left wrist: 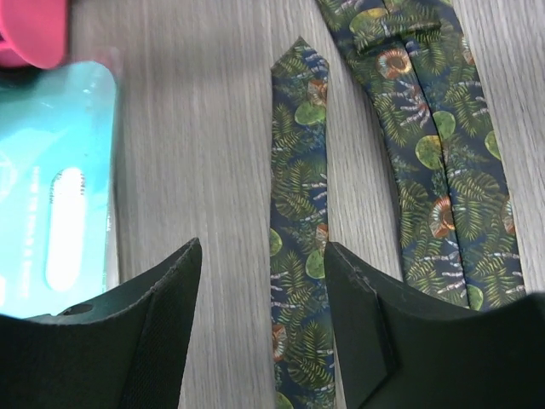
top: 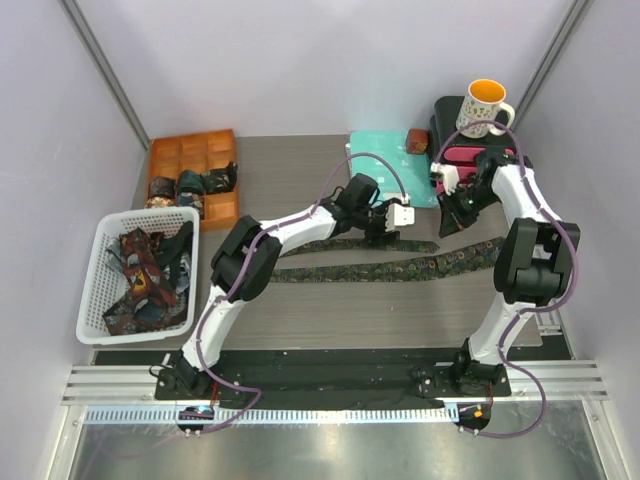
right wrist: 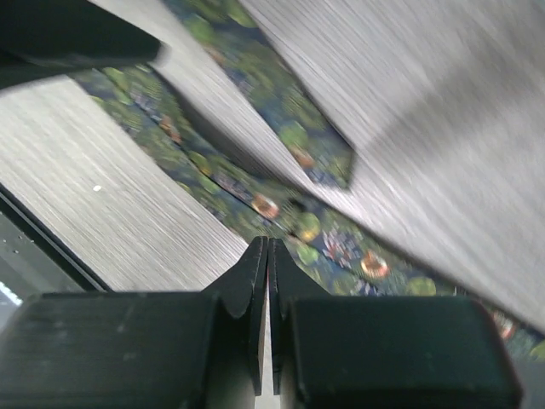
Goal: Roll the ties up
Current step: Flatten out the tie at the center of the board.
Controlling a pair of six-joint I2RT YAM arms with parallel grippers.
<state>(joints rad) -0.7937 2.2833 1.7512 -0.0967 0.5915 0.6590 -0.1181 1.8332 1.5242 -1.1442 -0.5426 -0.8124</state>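
Tie (top: 400, 268) flat mid-frame | left gripper (left wrist: 260, 256) jaws apart over its narrow end | I read right gripper (right wrist: 268, 256) jaws together, tie beneath

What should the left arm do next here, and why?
Probably lower the left gripper and close on the tie near its pointed narrow end: that strip runs between the open jaws, and the tie lies flat, not yet rolled.
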